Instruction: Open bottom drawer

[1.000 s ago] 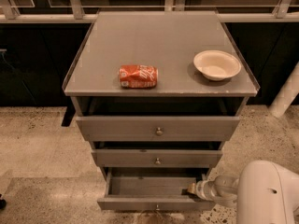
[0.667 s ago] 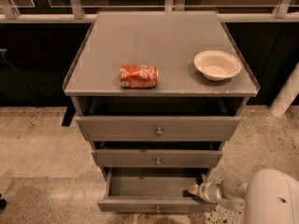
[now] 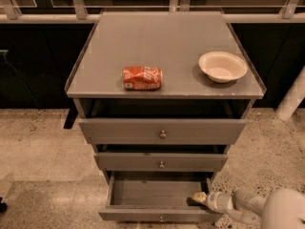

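Note:
The grey cabinet has three drawers. The bottom drawer (image 3: 157, 214) is pulled out, its inside showing, with a small round knob (image 3: 161, 218) at the centre of its narrow front panel. My gripper (image 3: 198, 197) is at the drawer's right front corner, just inside the open box, on the end of my white arm (image 3: 248, 205) that comes in from the lower right.
The top drawer (image 3: 162, 131) and the middle drawer (image 3: 161, 162) sit above it, each with a knob. On the cabinet top (image 3: 157, 37) lie a crushed orange can (image 3: 142, 78) and a white bowl (image 3: 222, 66). Speckled floor lies around; a railing stands behind.
My arm has drawn back a little to the right; the gripper stays at the drawer's right front corner. The drawer stays open.

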You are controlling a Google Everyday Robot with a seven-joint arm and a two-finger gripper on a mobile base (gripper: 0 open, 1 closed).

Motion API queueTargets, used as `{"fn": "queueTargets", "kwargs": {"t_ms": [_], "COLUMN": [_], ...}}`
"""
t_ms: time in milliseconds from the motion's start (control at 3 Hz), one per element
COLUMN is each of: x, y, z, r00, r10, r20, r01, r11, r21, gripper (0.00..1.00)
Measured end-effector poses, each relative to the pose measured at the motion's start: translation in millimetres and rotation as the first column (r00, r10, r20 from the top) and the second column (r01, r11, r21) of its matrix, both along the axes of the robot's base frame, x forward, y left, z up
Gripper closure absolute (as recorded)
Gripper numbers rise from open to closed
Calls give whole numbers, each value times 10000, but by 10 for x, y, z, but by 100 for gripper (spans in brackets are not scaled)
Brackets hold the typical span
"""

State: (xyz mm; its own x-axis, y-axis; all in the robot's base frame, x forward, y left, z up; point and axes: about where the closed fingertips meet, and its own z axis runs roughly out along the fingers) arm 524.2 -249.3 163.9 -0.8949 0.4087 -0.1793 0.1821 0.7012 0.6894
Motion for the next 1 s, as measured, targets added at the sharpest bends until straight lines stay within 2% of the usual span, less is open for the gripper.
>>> {"fn": "queueTargets", "kwargs": {"t_ms": [333, 667, 1000], "x": [-118, -203, -285], "y": [22, 21, 21], "z": [97, 211, 300], "r00": [9997, 9988, 9975], "r10": [-254, -462, -666], "r20": [-66, -140, -250], "r01": [261, 481, 706], "r11": [9905, 9783, 9697], "r21": [1349, 2014, 2339], "gripper": [100, 100, 100]}}
